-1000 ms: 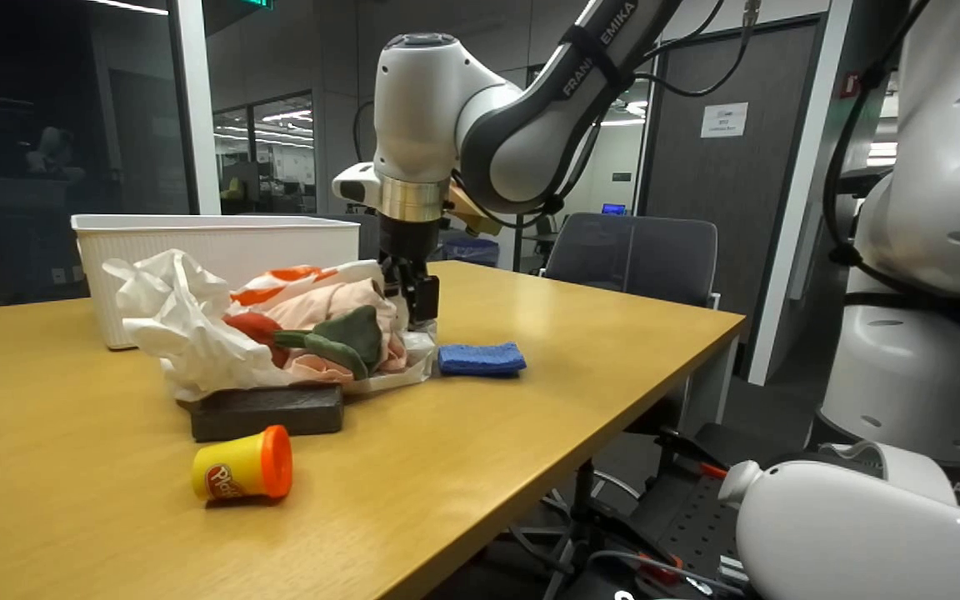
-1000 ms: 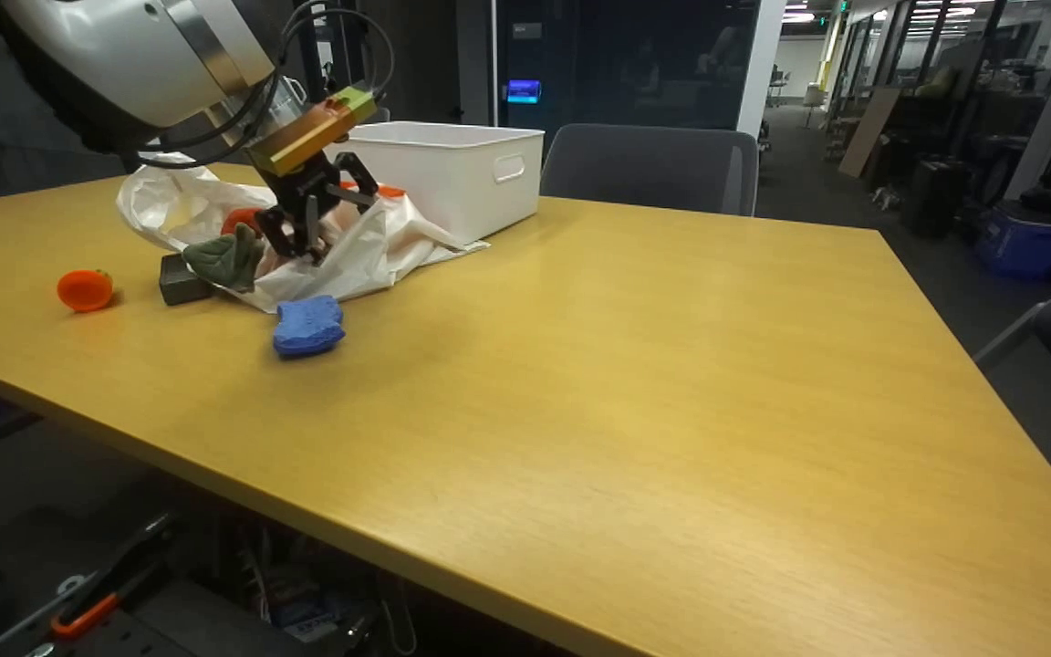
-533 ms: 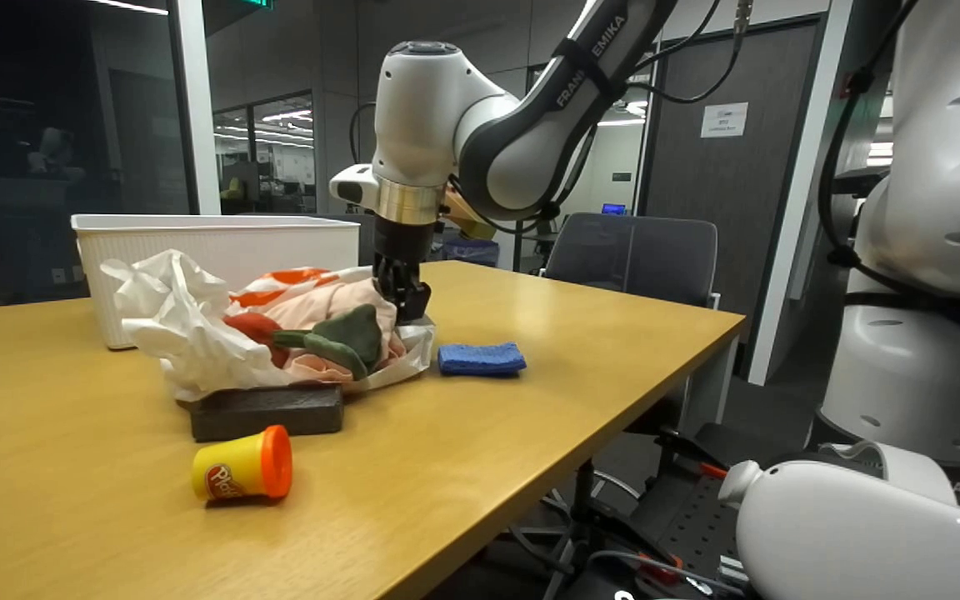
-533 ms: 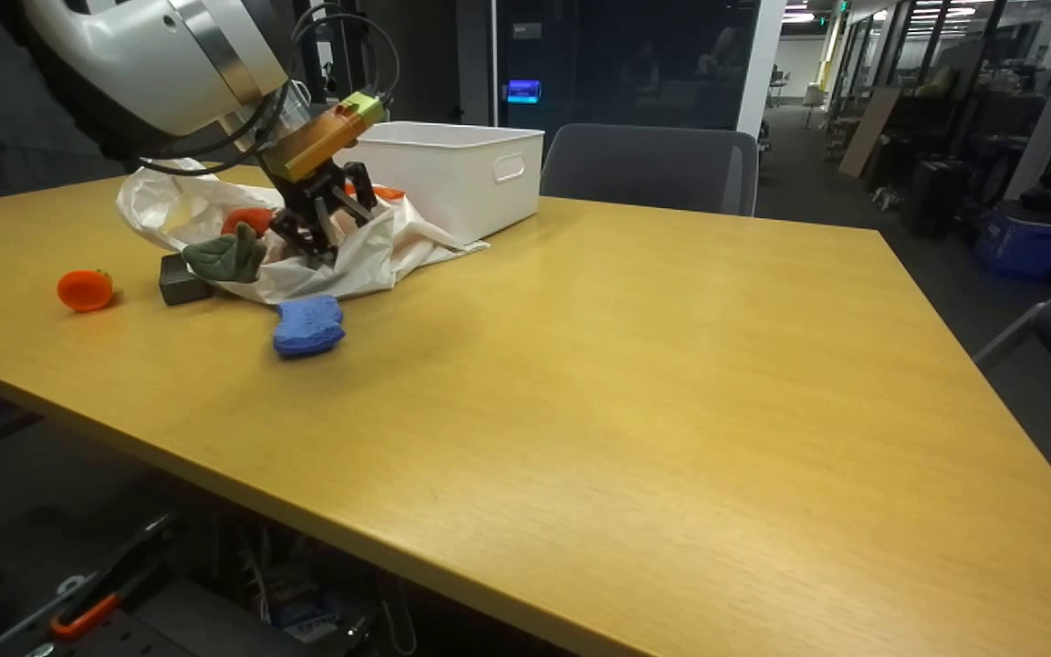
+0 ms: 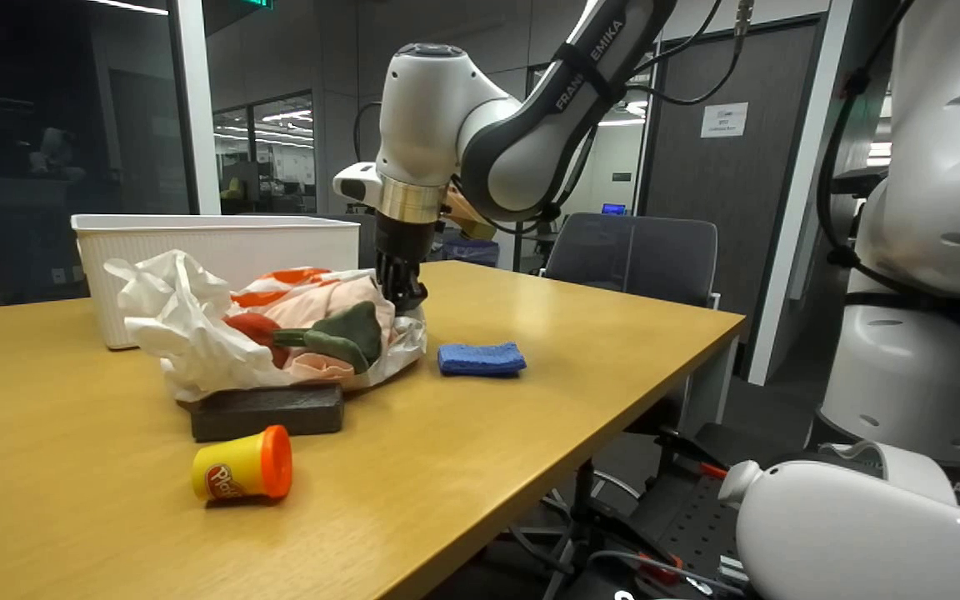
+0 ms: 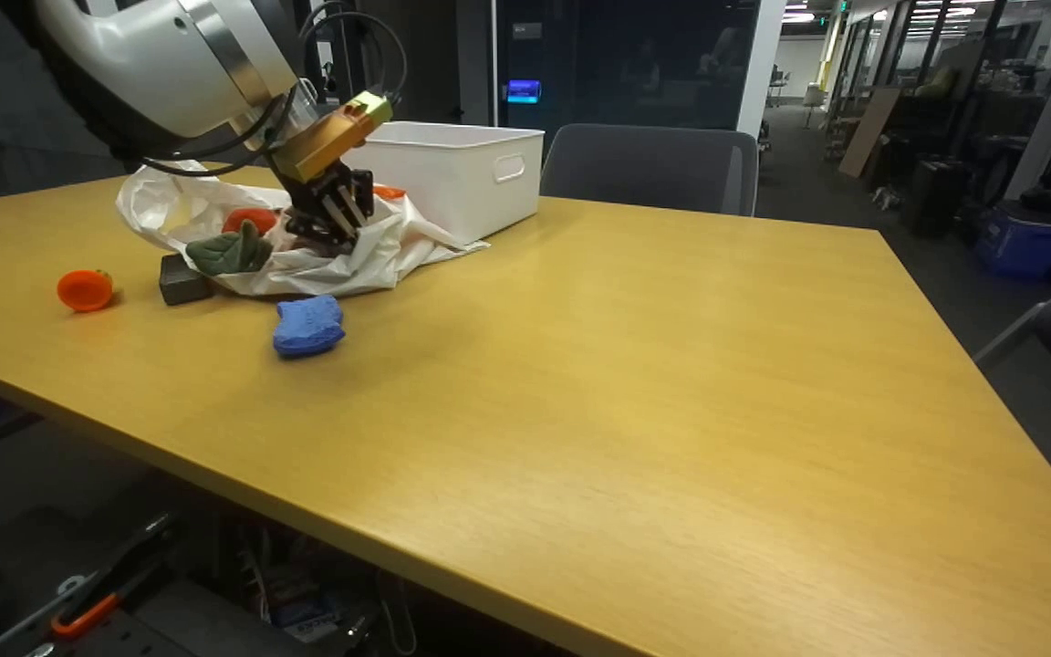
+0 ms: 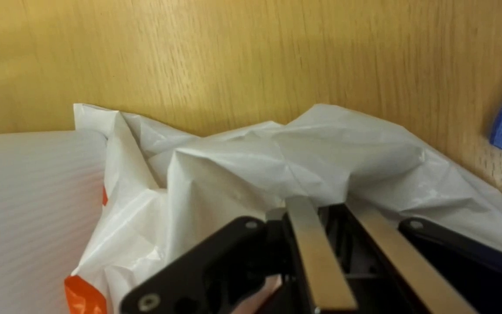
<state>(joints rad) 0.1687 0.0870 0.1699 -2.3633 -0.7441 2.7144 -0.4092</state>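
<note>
A crumpled white plastic bag (image 7: 242,144) with orange print lies spread on the table. My gripper (image 7: 326,206) points down into its edge, the two fingers close together and a fold of the bag drawn in at their tips; what lies deeper between them is hidden. In both exterior views the gripper (image 5: 407,307) (image 6: 332,245) is low against the bag. On the bag, beside the gripper, are a pink cloth (image 5: 326,300), a green soft item (image 5: 351,335) (image 6: 229,252) and a red item (image 5: 255,327) (image 6: 249,219).
Behind the bag stands a white bin (image 5: 222,242) (image 6: 489,178). A blue sponge (image 5: 482,359) (image 6: 308,326) lies a short way off. A dark block (image 5: 267,414) touches the bag's front, and a yellow Play-Doh can (image 5: 230,471) with an orange lid lies on its side.
The gripper's fingers have come together from wide apart, and the gripper has sunk slightly toward the table. The bag's edge has been gathered inward, and the green item has shifted a little.
</note>
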